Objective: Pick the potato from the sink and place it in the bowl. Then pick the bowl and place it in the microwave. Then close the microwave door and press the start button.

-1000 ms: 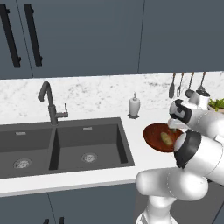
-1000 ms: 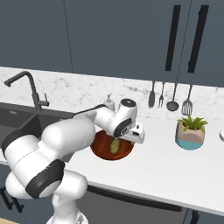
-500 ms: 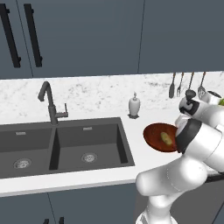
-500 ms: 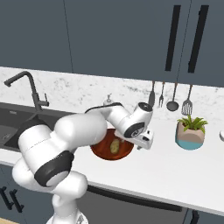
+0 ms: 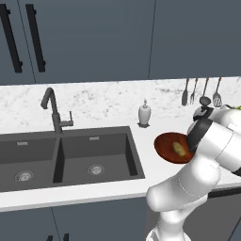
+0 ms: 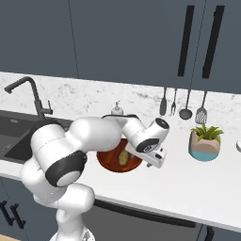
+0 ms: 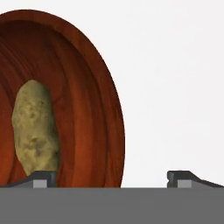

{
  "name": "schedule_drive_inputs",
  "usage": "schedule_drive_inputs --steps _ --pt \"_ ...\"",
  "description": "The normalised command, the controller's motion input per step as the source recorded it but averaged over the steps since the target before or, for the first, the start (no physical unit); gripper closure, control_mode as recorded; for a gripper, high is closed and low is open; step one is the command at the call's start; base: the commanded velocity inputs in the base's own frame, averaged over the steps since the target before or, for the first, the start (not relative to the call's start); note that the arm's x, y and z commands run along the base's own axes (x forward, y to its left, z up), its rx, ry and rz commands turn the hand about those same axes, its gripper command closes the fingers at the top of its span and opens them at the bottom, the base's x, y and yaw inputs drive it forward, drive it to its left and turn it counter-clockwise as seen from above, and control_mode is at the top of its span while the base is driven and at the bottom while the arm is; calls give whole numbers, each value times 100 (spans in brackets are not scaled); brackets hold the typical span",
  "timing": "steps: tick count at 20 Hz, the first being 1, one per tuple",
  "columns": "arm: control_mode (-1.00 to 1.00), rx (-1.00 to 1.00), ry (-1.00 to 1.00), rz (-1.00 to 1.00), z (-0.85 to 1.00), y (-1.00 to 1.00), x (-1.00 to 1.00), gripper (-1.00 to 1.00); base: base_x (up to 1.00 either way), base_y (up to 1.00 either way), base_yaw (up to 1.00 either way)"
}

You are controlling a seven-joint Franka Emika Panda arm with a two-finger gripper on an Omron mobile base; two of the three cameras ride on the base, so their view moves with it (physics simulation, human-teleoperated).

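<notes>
The reddish-brown bowl [image 6: 109, 162] sits on the white counter right of the dark sink [image 5: 70, 157], and the yellowish potato [image 6: 123, 158] lies inside it. In the hand view the potato [image 7: 35, 127] rests left of the bowl's rim [image 7: 111, 109]. My gripper [image 7: 111, 178] is open and straddles that rim, with one fingertip [image 7: 43, 177] over the bowl beside the potato and the other over bare counter. From the right base view, the gripper [image 6: 155, 162] hangs low at the bowl's right edge. The bowl [image 5: 165, 147] and potato [image 5: 179, 148] are partly behind my arm. The microwave is out of view.
A dark curved faucet [image 5: 54, 110] rises behind the sink. A white soap dispenser [image 6: 116, 110] stands behind the bowl. Utensils [image 6: 183, 101] hang on the wall, and a potted plant [image 6: 205, 143] stands to the right. Dark cabinets hang above.
My hand has swung right from above the bowl's middle to its right rim. The bowl and potato have stayed put, and the jaws have stayed open.
</notes>
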Motion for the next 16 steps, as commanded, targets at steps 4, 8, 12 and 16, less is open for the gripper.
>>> schedule_drive_inputs --steps 4,8,12,16 --pt "-100 5 0 0 -28 11 2 -100 0 0 0" --pt "-100 4 0 0 -28 33 2 100 0 0 0" --pt "-100 4 0 0 -25 42 0 100 0 0 0" --pt "-100 1 0 0 -5 20 0 100 0 0 0"
